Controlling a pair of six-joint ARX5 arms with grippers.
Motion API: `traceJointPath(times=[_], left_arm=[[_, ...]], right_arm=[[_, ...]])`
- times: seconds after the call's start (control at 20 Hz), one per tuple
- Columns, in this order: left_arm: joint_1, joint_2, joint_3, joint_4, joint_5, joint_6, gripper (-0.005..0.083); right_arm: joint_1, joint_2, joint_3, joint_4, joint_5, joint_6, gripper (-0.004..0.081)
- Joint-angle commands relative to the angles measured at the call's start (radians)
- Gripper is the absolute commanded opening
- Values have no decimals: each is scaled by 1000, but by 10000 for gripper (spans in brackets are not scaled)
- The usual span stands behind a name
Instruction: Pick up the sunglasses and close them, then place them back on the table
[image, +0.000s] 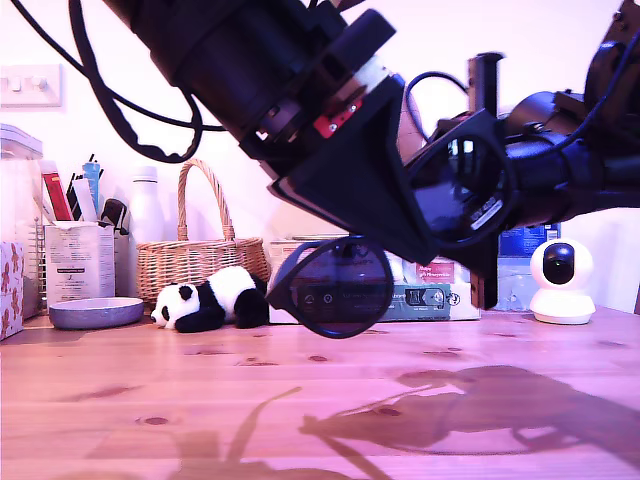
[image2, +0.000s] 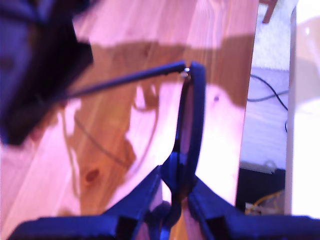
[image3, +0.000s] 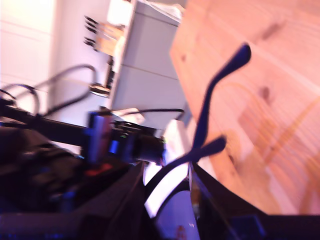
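The sunglasses (image: 335, 285) hang tilted in the air above the table (image: 200, 400), one dark lens low and the other higher toward the exterior view's right. My first gripper (image2: 176, 192) is shut on the frame rim beside a lens. In the exterior view it is the big arm coming down from the upper left, and its tip (image: 425, 243) meets the frame between the lenses. One thin temple arm (image2: 125, 77) runs out to my second gripper (image2: 60, 85), a dark block closed over its end. My second gripper (image3: 192, 167) holds a temple arm (image3: 220, 80). Its arm (image: 570, 180) enters from the exterior view's right.
Along the back of the table stand a wicker basket (image: 195, 255), a panda plush (image: 210, 300), a grey bowl (image: 95, 312), a pen holder (image: 78, 255), stacked boxes (image: 430, 295) and a white round camera (image: 560, 280). The first wrist view shows the table edge (image2: 245, 100) with floor beyond.
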Motion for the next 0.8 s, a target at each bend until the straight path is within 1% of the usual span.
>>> traceJointPath(times=[0.0,0.15,0.25,0.35,0.5,0.55,0.65,0.75], left_arm=[[-3,5,-18,32,-3,8,-24],[-3,0,-18,42,-18,18,-24],[-3,1,-18,27,-18,18,-24],[-3,1,-18,8,-18,18,-24],[-3,0,-18,-9,-18,18,-24],[-3,1,-18,-11,-18,19,-24],[-3,1,-18,-11,-18,26,-24],[-3,1,-18,-10,-18,26,-24]], right_arm=[[19,3,4,-37,25,-39,247],[40,3,4,-111,31,-111,247],[36,3,5,-102,47,-122,247],[-6,3,6,-93,58,-113,247],[-68,3,6,-105,47,-106,247],[-85,3,6,-103,35,-94,247],[-100,3,6,-99,-29,-89,231],[-100,2,9,-85,-99,-89,133]])
